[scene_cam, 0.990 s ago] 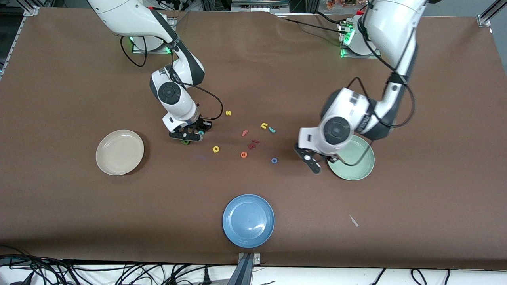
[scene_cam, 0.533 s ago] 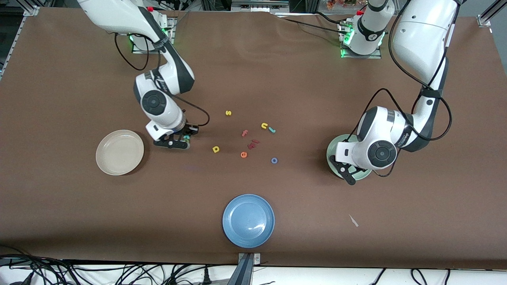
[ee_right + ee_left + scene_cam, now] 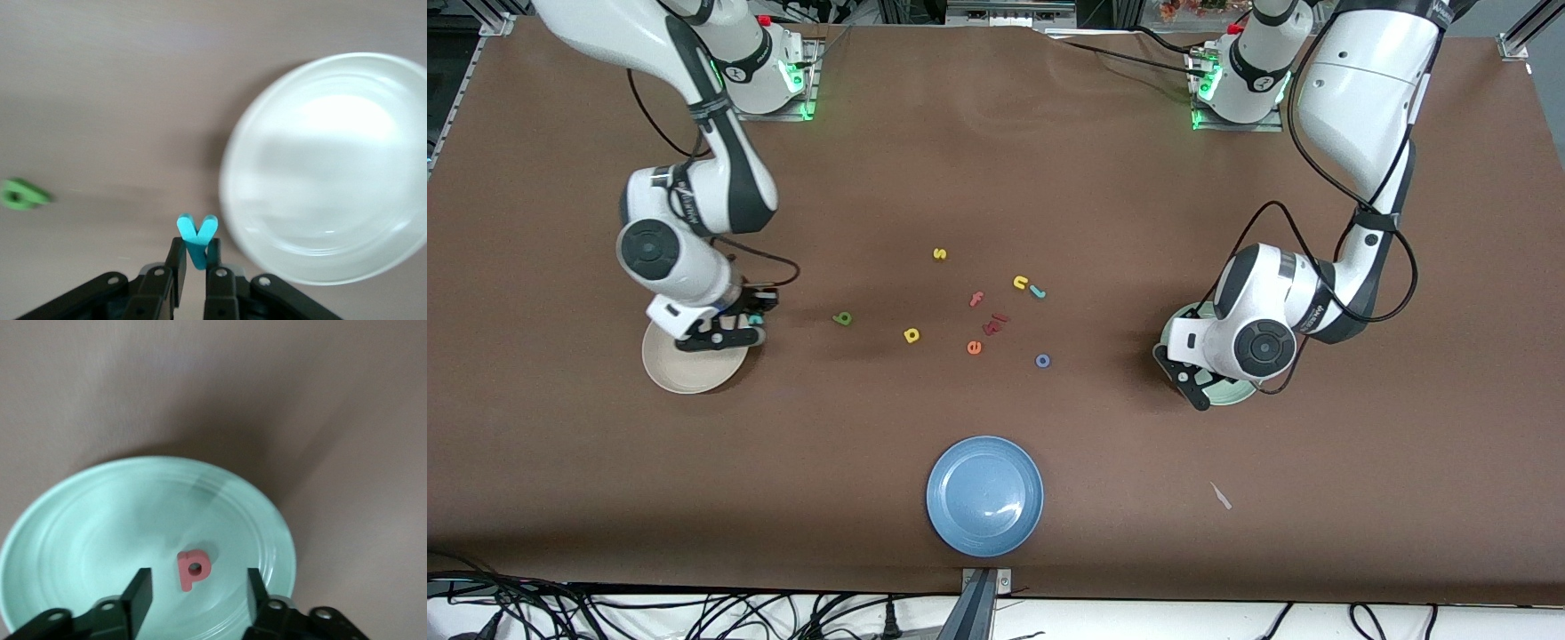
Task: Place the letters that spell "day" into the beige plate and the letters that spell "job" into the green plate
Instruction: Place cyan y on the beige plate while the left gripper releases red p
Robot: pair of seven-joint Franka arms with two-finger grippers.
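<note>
— Now, what do we see at the right arm's end of the table?

— We see the right gripper [image 3: 734,331] over the rim of the beige plate [image 3: 685,373], its fingers pinched on the teal "y" [image 3: 197,237]. From the wrist, the forked top of the "y" sticks out past the fingertips, and the plate's edge lies just beside it. The plate is bare inside. The green "a" [image 3: 842,318] lies flat on the brown table [image 3: 996,160], off toward the middle from this gripper, with open cloth between them.

— And the left arm?

— We find the left gripper [image 3: 197,597] low over the green plate [image 3: 80,520], fingers apart, holding nothing. The red-pink "p" [image 3: 193,569] lies flat in the plate between the two fingertips, near the rim on the gripper's side; its small round hole shows clearly.

— What is left in the middle?

— We count the yellow "d" [image 3: 911,335], the blue "o" [image 3: 1042,360] and the teal "j" [image 3: 1037,292] loose on the cloth between the two grippers, well apart from both. Among them lie the yellow "s" [image 3: 939,253], the yellow "n" [image 3: 1020,283], the orange "f" [image 3: 976,299], the orange "e" [image 3: 974,348] and some dark red pieces [image 3: 994,323]. The blue plate [image 3: 984,495] sits alone toward the front camera, with wide room all round.
</note>
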